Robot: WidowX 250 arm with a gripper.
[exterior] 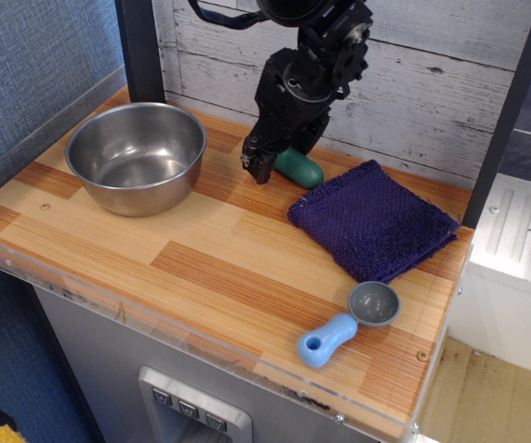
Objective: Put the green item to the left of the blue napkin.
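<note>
At the back of the counter: the black gripper (267, 164) hangs low over the wood, its bulky body leaning down from twelve o'clock in front of the whitewashed plank wall (450, 83).
Gripper state: the fingertips sit just left of the green item (300, 169), close against it; they are parted, though partly hidden by the black housing. Nothing is clearly clamped between them.
Green item: a smooth teal oblong lying on the counter, its left end tucked behind the gripper, its rounded right end pointing toward four o'clock. It appears to rest on the wood.
Blue napkin (374, 221): a navy terry square with fuzzy edges, set cornerwise at about four o'clock from the green item. Its upper-left edge lies just beside the item; touching or not cannot be told.
Item against napkin: the item sits at roughly ten o'clock from the napkin's middle, off its upper-left side.
Steel bowl (137, 157): round and shiny, at nine o'clock from the gripper and well apart from the napkin.
Scoop (350, 324): grey cup with a light-blue handle, near the front edge at six o'clock from the napkin, handle pointing toward seven o'clock, just clear of the cloth.
Counter (191, 258): striped wooden planks with a clear plastic front lip.
</note>
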